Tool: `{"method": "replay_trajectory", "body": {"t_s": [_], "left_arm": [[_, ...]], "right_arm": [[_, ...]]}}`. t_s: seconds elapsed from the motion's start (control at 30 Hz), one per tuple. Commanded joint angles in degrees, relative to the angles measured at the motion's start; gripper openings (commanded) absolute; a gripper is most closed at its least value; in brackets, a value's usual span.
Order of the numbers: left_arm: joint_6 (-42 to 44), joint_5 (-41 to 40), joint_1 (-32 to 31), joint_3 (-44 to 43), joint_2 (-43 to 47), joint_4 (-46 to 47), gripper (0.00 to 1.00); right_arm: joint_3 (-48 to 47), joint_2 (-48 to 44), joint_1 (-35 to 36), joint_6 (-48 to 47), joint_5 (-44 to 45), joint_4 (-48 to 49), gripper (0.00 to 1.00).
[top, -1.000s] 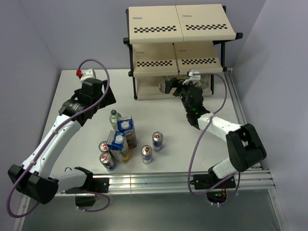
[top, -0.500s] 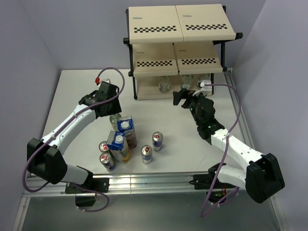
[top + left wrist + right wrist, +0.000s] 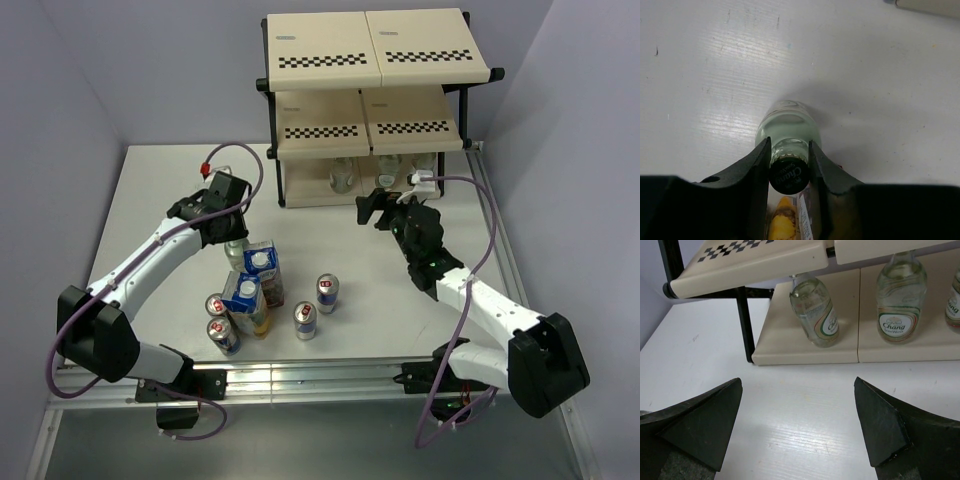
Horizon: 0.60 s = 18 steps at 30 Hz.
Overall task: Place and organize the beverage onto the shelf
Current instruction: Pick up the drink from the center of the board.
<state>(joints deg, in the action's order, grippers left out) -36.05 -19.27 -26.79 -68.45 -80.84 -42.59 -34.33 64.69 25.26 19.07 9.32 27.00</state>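
Shelf [image 3: 375, 45]: three cream boards, black tube frame, checkered front strips, at the far edge of the table [image 3: 370, 300]. Bottles [image 3: 815, 310]: 4, clear, Chang labels. 3 stand upright on the bottom board. The fourth bottle [image 3: 787, 127] is in the left hand [image 3: 788, 160], fingers clamped on its neck below the dark cap, just behind the cartons [image 3: 262, 265]; can't tell if it's off the table. Right hand [image 3: 797, 425] is spread wide, holding nothing, facing the bottom board, apart from it. Cans [image 3: 306, 320]: 4, blue-silver, upright on the table. Cartons: 2, white caps, one behind the other among the cans.
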Motion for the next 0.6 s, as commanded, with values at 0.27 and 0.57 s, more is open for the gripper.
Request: {"method": "replay_trajectory", "body": {"t_s": [0.27, 0.57], "left_arm": [[3.7, -4.1, -0.2, -8.8, 5.6, 0.4, 0.0], [11.1, -1.3, -0.3, -14.4, 11.4, 5.3, 0.0]], "right_arm": [[-3.5, 0.4, 0.6, -1.7, -6.8, -0.5, 1.0], [-13.0, 2.4, 1.8, -3.1, -30.1, -6.7, 1.0]]}}
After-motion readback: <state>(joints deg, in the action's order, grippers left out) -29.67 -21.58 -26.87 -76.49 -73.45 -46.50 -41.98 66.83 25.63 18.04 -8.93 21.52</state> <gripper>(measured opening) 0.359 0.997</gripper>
